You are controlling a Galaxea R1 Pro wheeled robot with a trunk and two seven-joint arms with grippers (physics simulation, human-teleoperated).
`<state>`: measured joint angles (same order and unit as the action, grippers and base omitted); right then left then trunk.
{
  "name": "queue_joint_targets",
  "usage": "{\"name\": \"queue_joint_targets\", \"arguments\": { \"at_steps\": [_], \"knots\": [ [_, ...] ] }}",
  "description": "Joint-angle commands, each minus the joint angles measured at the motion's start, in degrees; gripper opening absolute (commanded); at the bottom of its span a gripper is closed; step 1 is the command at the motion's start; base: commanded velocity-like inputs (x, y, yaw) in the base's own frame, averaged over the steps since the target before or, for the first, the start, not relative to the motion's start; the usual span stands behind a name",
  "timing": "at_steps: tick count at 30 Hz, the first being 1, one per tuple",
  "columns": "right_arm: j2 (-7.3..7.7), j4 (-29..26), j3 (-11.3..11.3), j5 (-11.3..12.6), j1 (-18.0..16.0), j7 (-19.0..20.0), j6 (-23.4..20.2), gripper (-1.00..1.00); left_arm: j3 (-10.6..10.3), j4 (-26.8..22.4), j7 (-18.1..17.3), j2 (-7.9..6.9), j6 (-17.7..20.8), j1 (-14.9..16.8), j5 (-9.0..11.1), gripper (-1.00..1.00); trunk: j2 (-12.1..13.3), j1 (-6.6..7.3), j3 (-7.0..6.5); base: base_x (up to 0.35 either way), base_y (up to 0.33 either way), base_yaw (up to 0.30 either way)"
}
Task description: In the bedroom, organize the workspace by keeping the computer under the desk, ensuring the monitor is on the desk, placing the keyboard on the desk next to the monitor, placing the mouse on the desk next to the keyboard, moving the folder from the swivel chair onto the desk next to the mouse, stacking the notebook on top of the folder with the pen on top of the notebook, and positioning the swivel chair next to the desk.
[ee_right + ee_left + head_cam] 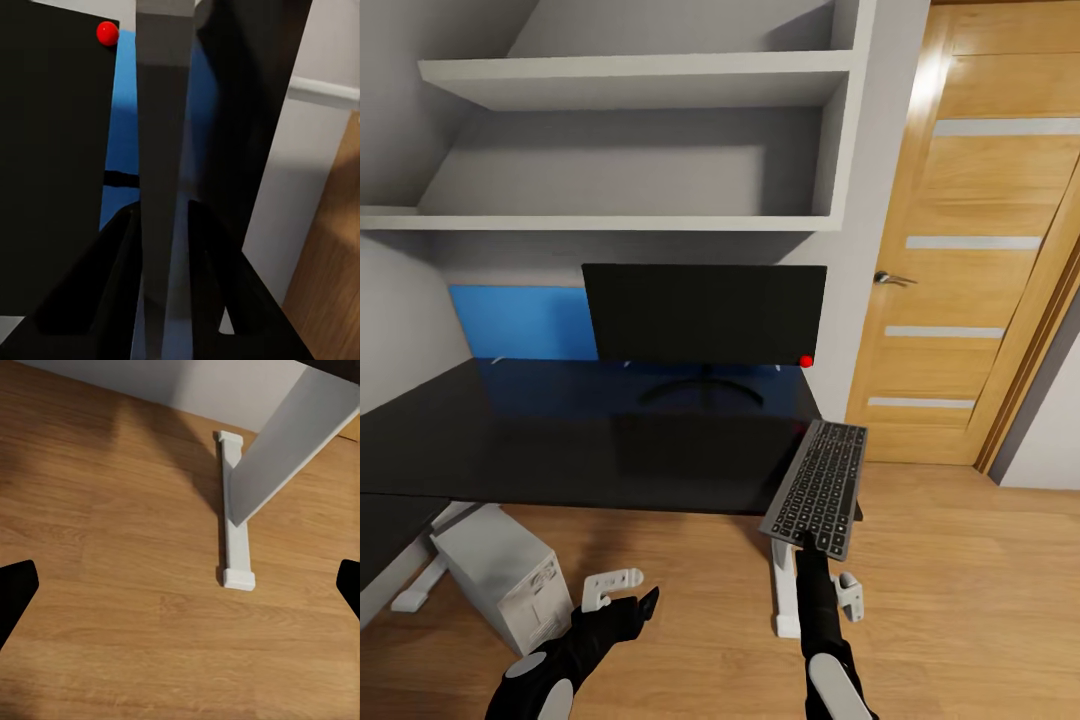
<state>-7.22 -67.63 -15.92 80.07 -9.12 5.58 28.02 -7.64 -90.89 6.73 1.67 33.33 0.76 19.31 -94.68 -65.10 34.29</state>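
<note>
From the head view, the right gripper [812,545] pinches the near short edge of the keyboard [818,486], which hangs out past the desk's [560,450] right front corner, its far end over the black top and its near end over the floor [960,560]. The monitor [704,313] stands at the back of the desk, and the computer [510,575] sits on the floor below the front edge. With so narrow a grip at one end, the long board could pivot or slip as it is carried inward, or its far edge could catch the desk and lever it loose. The left gripper [622,600] hangs low and carries nothing. In the left wrist view its dark fingertips [16,592] sit wide apart over bare wood near a white desk foot [234,540]; a careless swing could knock that leg. In the right wrist view both fingers [112,277] clamp the keyboard [161,150] seen edge-on, pointing toward the monitor [45,150] with its red dot [107,32]; pushing straight ahead risks striking the screen.
</note>
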Motion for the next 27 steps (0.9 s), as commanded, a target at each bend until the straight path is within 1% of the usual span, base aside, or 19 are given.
{"name": "queue_joint_targets", "arguments": {
  "at_steps": [1, 7, 12, 25, 26, 27],
  "knots": [
    [0.01, 0.0, -0.1, 0.6, 0.0, 0.5, 0.3, -1.00, -0.1, -0.1, 0.5, -0.04, 0.2, 0.0, 0.6, 1.00, 0.0, 0.00, 0.06, 0.000, 0.000, 0.000],
    [0.01, 0.0, -0.1, 0.6, 0.0, 0.3, 0.1, -1.00, 0.1, -0.1, 0.5, -0.09, 0.2, 0.0, 0.5, 1.00, 0.0, 0.00, 0.06, 0.008, 0.006, 0.000],
    [0.01, 0.0, -0.1, 0.6, 0.0, 0.2, -0.1, -1.00, 0.1, -0.1, 0.5, -0.09, 0.2, 0.0, 0.5, 1.00, 0.0, 0.00, 0.06, 0.133, 0.100, 0.000],
    [0.10, 0.0, 0.0, 0.5, -0.1, -0.5, -0.2, -1.00, 0.0, -0.1, 0.5, -0.09, 0.2, 0.0, 0.5, 1.00, 0.0, 0.00, 0.06, 0.004, 0.003, 0.000],
    [0.10, 0.0, 0.0, 0.5, 0.0, -0.5, -0.2, 1.00, 0.0, -0.1, 0.5, -0.09, 0.2, 0.0, 0.5, 1.00, 0.0, 0.00, 0.06, 0.000, 0.000, 0.000],
    [0.10, 0.0, 0.0, 0.5, 0.0, -0.5, -0.2, 1.00, 0.0, -0.1, 0.5, -0.09, 0.2, 0.0, 0.5, 1.00, 0.0, 0.00, 0.06, 0.000, 0.000, 0.000]
  ]
}}
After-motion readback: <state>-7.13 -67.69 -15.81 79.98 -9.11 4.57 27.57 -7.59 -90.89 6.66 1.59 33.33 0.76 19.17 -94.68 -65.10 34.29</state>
